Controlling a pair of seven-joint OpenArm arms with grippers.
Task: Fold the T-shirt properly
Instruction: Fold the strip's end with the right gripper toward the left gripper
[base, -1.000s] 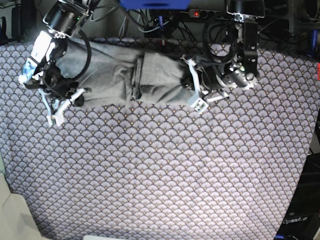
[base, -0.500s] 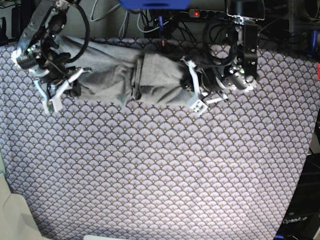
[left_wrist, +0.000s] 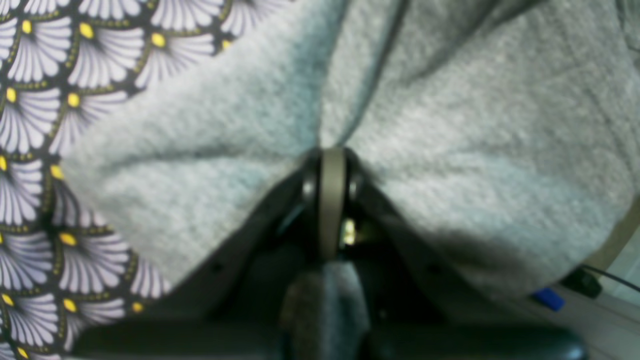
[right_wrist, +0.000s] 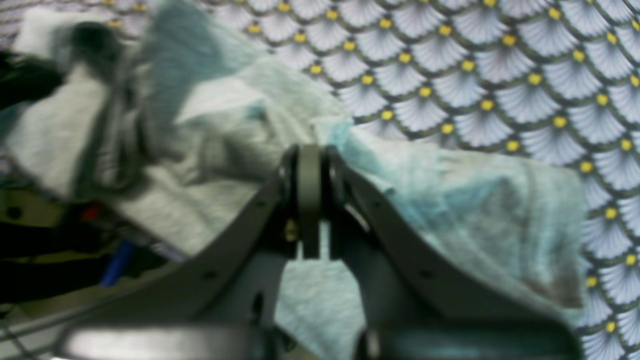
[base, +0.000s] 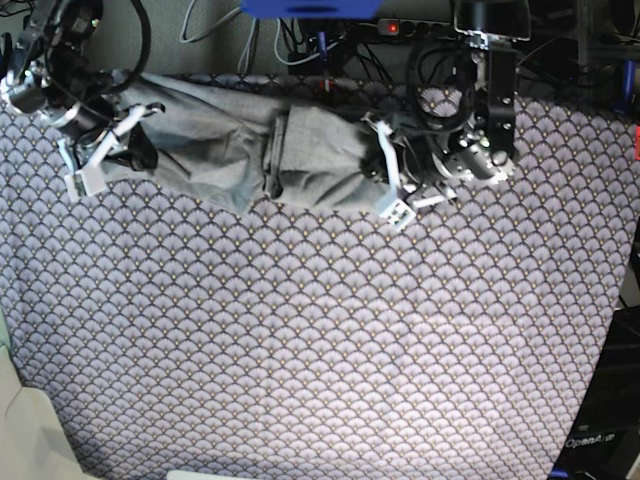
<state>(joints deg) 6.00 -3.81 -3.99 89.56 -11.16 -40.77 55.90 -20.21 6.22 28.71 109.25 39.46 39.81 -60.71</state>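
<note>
— Where are your arms?

— Both are up at the far edge of the table. My left gripper (base: 392, 190) sits at the right end of the T-shirt (base: 250, 150), with its arm dropping down from the far side. My right gripper (base: 95, 160) is at the shirt's left end, close to the table's far left corner, its arm bent in from above.

— Are they holding anything?

— Yes, each is clamped tight on a pinch of the T-shirt. In the left wrist view the grey knit bunches right at the closed jaws. In the right wrist view a fold of cloth drapes over my closed right gripper (right_wrist: 309, 150).

— And the shirt itself?

— It lies stretched in a rumpled band along the far side of the patterned cloth (base: 320, 340), between my two grippers, with a doubled-over bunch near its middle.

— What can't you make out?

— Sleeves and collar are lost in the folds. Both wrist views are blurred, the shirt runs off their frames, and the top of my right arm is cut off in the base view.
</note>
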